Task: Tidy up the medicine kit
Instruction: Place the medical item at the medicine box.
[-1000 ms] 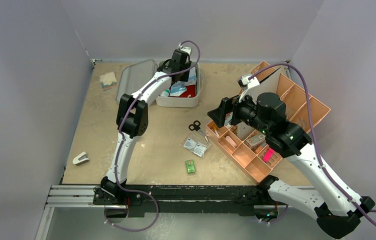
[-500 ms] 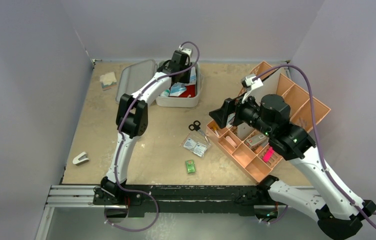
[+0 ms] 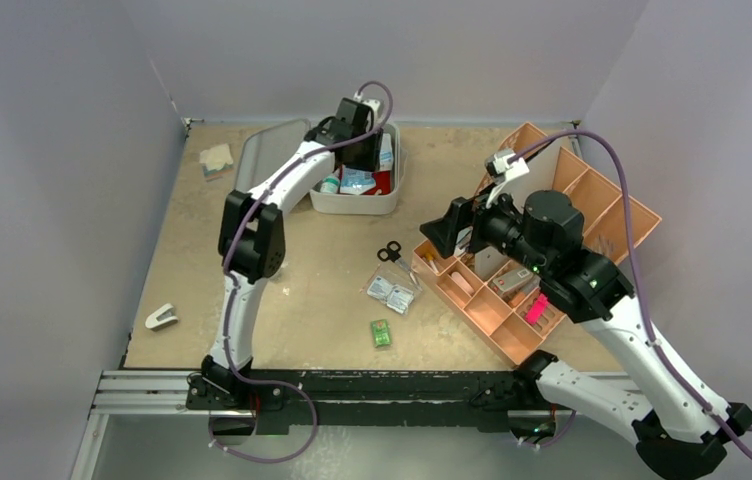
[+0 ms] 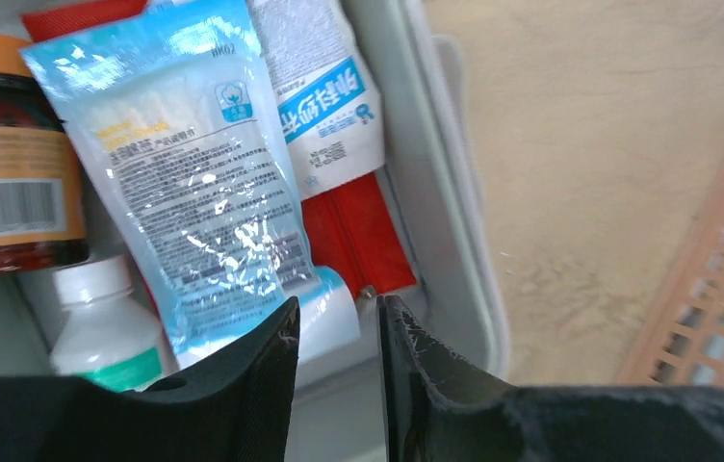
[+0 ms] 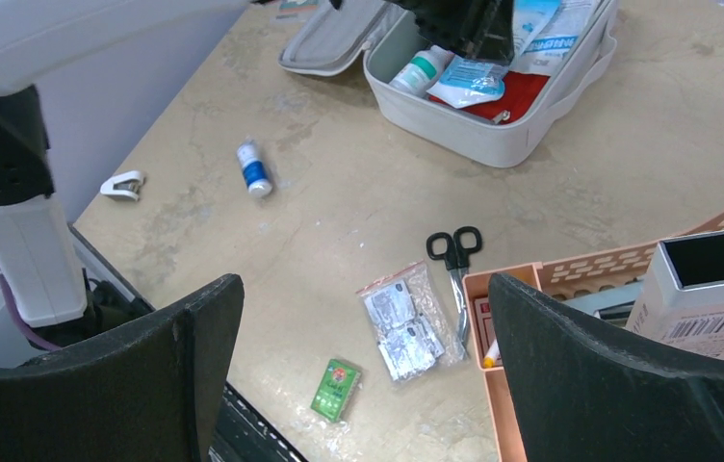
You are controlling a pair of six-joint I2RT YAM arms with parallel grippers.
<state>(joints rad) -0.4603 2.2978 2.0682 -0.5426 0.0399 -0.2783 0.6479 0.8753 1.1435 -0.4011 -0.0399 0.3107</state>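
Pale grey-white, rounded-square and hinged, the medicine kit (image 3: 356, 206) sits at the far side of the beige tabletop (image 3: 292, 270), left of centre. Its lid lies open flat to the left. From my left wrist camera I see into its grey tub. There is a brown bottle with an orange cap (image 4: 16, 173) and a white bottle with a green label (image 4: 108, 332). A glossy blue-and-clear packet (image 4: 194, 173) lies across them, beside a white sachet with a blue band (image 4: 324, 96) and a red pouch (image 4: 358, 236).

My left gripper (image 4: 337, 322) hangs over the tub's near-right corner. Its jaws are only narrowly parted, and I see nothing pinched between them.

My right gripper (image 5: 363, 284) is spread wide and holds nothing. It hovers above the table at the left edge of the orange compartmented plastic tray (image 3: 607, 205). A white carton (image 5: 705, 289) stands upright in that tray.

Loose on the table between kit and tray lie:
- black-handled scissors (image 5: 454, 255), just beside the tray's corner
- a clear bag of silver blister packs (image 5: 406, 322)
- a small green box (image 5: 336, 388), nearer me
- a little white bottle with a blue label (image 5: 254, 168), further left
- a white clip (image 3: 161, 318), near the left wall
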